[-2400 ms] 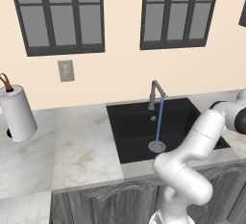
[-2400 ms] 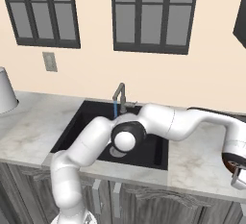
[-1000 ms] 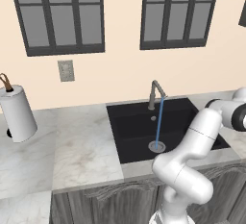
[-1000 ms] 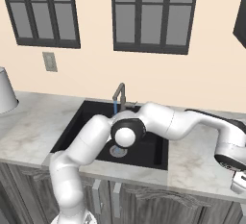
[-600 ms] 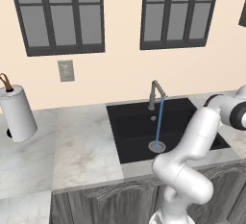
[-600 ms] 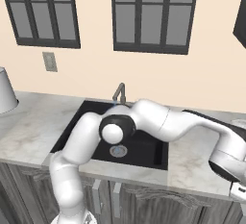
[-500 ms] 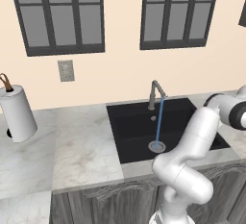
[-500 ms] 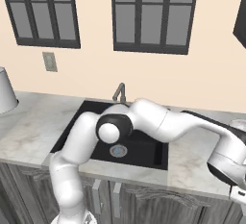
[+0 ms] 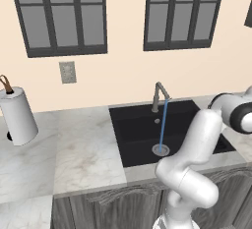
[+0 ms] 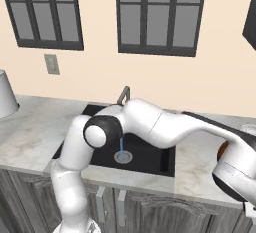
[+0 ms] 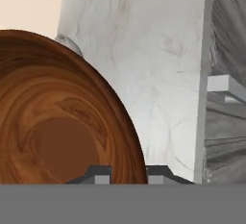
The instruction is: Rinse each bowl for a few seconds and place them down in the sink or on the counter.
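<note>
A reddish-brown, wood-grained bowl (image 11: 62, 122) sits clamped by its rim in the gripper (image 11: 129, 175); base views show the running tap (image 9: 159, 94).

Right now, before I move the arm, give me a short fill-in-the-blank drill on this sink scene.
1. Water runs from the tap down to the sink's round ____.
2. In the hand view, the jaws pinch the rim of a brown ____.
3. A paper towel roll stands on the counter to the ____ of the sink in the left base view.

Missing words: drain; bowl; left
</note>
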Controlling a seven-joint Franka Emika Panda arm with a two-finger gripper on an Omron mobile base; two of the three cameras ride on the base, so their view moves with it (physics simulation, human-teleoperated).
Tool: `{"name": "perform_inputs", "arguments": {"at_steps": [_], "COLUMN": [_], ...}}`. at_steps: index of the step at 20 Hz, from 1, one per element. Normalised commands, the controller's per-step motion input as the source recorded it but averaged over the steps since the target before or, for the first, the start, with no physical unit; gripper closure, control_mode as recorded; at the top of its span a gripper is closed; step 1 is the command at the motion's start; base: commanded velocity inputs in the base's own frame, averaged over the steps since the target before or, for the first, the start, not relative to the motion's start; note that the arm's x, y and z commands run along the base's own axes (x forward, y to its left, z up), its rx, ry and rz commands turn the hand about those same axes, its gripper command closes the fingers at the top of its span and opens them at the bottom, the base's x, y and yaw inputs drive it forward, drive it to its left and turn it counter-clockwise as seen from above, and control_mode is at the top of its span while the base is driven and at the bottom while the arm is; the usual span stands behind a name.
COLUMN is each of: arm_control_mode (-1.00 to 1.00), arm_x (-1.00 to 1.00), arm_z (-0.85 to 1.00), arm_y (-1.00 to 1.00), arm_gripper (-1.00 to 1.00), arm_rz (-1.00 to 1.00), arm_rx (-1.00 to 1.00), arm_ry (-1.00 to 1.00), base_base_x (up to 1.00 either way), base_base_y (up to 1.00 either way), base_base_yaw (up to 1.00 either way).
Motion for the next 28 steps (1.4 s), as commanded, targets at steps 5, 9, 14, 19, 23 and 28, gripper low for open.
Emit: {"name": "perform_inputs", "arguments": {"at_steps": [5, 9, 14, 19, 23, 28], "arm_control_mode": [-1.00, -1.00, -1.00, -1.00, -1.00, -1.00], "arm_x": [-0.32, -0.40, -0.34, -0.12, 0.42, 0.68], "arm_z": [0.86, 0.53, 0.33, 0.09, 0.00, -0.05], "arm_y": [0.25, 0.45, 0.65, 0.75, 0.53, 0.38], "arm_gripper": [1.00, 1.00, 1.00, 1.00, 1.00, 1.00], "arm_rz": [0.25, 0.23, 0.20, 0.17, 0.12, 0.08], "arm_rx": [-0.19, -0.20, -0.22, -0.28, -0.28, -0.31], "arm_ry": [0.11, 0.11, 0.08, 0.01, 0.00, 0.00], "base_base_x": [0.00, 0.00, 0.00, 0.00, 0.00, 0.00], "base_base_y": [0.00, 0.00, 0.00, 0.00, 0.00, 0.00], "base_base_yaw": [0.00, 0.00, 0.00, 0.00, 0.00, 0.00]}}
